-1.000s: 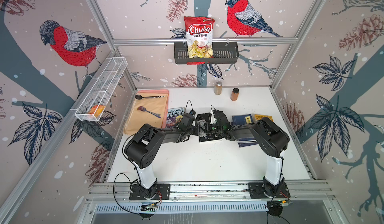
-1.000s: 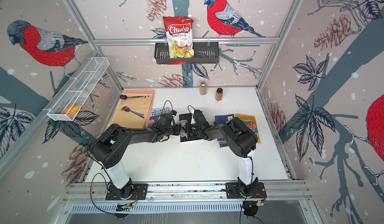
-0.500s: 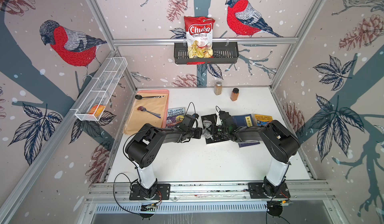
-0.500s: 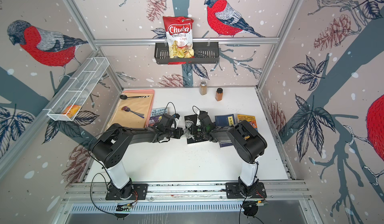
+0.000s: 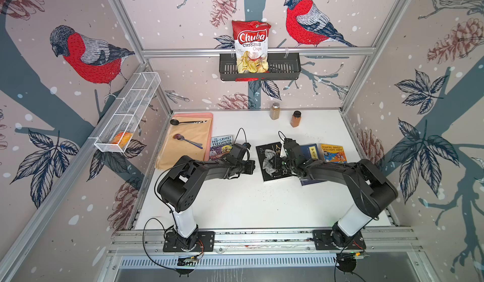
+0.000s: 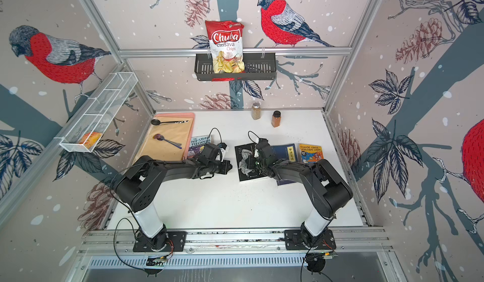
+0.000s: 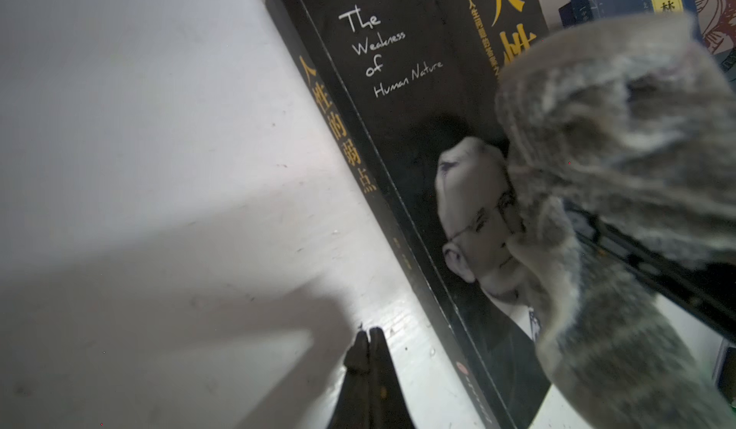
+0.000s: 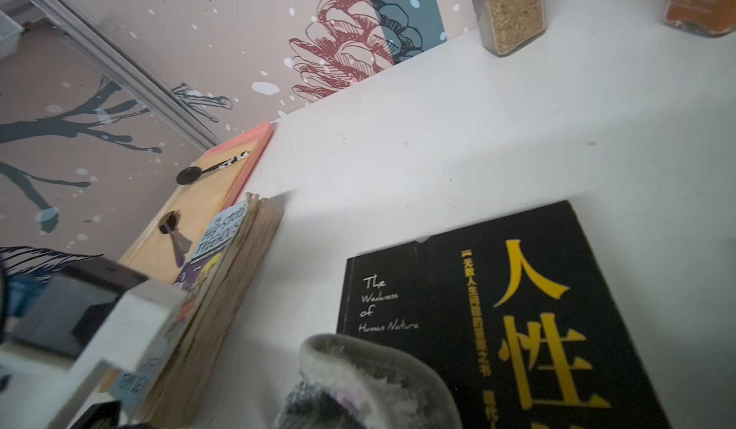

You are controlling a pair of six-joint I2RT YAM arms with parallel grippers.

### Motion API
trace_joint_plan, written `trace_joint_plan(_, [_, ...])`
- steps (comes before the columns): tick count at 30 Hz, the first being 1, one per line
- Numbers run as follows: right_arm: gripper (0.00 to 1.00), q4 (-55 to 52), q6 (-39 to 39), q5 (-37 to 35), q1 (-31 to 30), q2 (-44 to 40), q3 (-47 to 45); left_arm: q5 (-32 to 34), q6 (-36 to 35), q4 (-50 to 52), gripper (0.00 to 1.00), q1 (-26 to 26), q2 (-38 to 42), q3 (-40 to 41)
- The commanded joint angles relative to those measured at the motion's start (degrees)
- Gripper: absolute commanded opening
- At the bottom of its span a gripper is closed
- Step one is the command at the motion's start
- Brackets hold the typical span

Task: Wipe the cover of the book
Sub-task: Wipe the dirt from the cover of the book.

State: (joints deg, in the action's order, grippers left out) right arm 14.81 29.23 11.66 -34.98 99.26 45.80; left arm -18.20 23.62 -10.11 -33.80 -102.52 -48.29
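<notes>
- Left tool [image 5: 252, 167], jaws pressed together and empty, is low over the desk [image 5: 235, 202], just beside the spine of the black book [image 5: 273, 175].
- The book lies flat mid-desk, cover up.
- Right tool [image 5: 277, 160] pinches a grey cloth [image 5: 266, 160] on the cover.
- A blue book [image 5: 310, 151] lies just beside it, toward the right edge.
- A pale jar [image 5: 275, 110] and a brown jar [image 5: 295, 118] stand near the far edge.

Probably a lab cell: aluminium frame [image 5: 183, 52], printed walls [image 5: 183, 16].
</notes>
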Motion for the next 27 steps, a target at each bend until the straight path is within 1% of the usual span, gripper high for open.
trace_joint_plan(1, [0.09, -1.2, -1.2, -0.8, 0.3, 6.5, 4.9, -0.8, 0.0, -0.3, 0.05, 0.0, 0.7, 0.1])
trace_joint_plan(3, [0.09, -1.9, -0.5, -0.5, 0.2, 10.7, 8.6, -0.2, 0.1, 0.0, 0.05, 0.0, 1.8, 0.8])
trace_joint_plan(5, [0.09, -2.0, 0.3, -0.2, 0.1, 13.3, 11.3, 0.5, -0.2, 0.4, 0.05, 0.0, 3.2, 1.6])
trace_joint_plan(10, [0.09, -3.6, 0.6, 0.7, -0.2, 16.3, 16.7, 2.2, -0.8, 0.8, 0.05, 0.1, 4.9, 3.4])
trace_joint_plan(13, [0.11, -1.7, -0.8, 3.6, -0.4, 13.9, 15.8, 2.6, -0.9, 0.9, 0.05, 0.2, 5.0, 3.7])
trace_joint_plan(16, [0.14, 0.1, -1.9, 3.3, 0.2, 8.7, 12.4, 2.9, -1.2, 0.9, 0.05, 0.3, 5.2, 3.7])
trace_joint_plan(19, [0.17, -2.1, -3.3, -0.2, 1.8, 3.6, 10.0, 3.2, -1.4, 0.9, 0.06, 0.5, 5.4, 3.6])
trace_joint_plan(22, [0.20, -6.5, -5.2, -7.1, 3.9, -0.3, 8.7, 3.5, -1.6, 1.0, 0.09, 0.7, 5.6, 3.5])
trace_joint_plan(23, [0.21, -8.3, -5.6, -9.3, 4.8, -1.1, 8.5, 3.6, -1.6, 0.9, 0.11, 0.8, 5.7, 3.6])
trace_joint_plan(25, [0.22, -10.6, -6.0, -11.6, 6.5, -1.6, 7.9, 3.9, -1.6, 0.9, 0.16, 1.0, 5.9, 3.7])
trace_joint_plan(27, [0.23, -11.3, -5.8, -11.8, 8.1, -1.5, 7.0, 4.1, -1.6, 0.9, 0.22, 1.0, 6.3, 4.0])
